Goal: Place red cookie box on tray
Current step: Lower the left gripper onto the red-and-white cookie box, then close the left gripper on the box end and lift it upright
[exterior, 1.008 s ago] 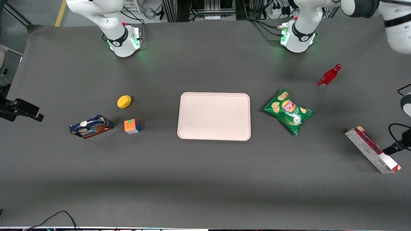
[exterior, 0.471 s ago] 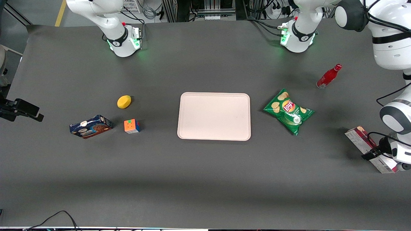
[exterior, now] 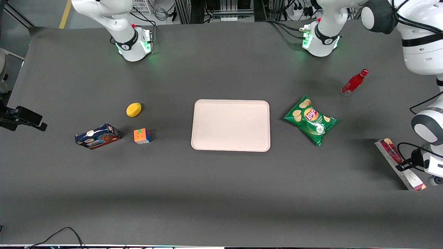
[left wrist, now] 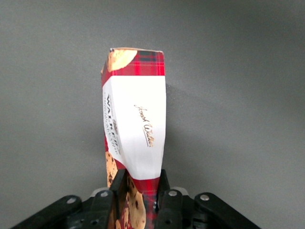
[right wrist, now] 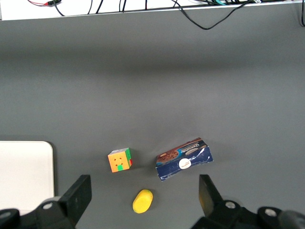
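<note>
At the working arm's end of the counter [exterior: 221,193], the hand [left wrist: 141,200] is clenched on the red cookie box [left wrist: 136,119], its two fingers [left wrist: 167,202] pressing the carton's broad faces near the middle. In the front view the red cookie box [exterior: 398,162] shows turned up on a long edge, running from about 11 o'clock to 5 o'clock. The tray [exterior: 231,125] lies flat at the counter's middle, well apart from the box. Between them sits a green Lay's chip bag [exterior: 310,120], with a red bottle [exterior: 354,82] at its 1 o'clock. Toward the parked arm's end sit a blue cookie box [exterior: 97,136], a puzzle cube [exterior: 142,136] and a lemon [exterior: 133,109].
</note>
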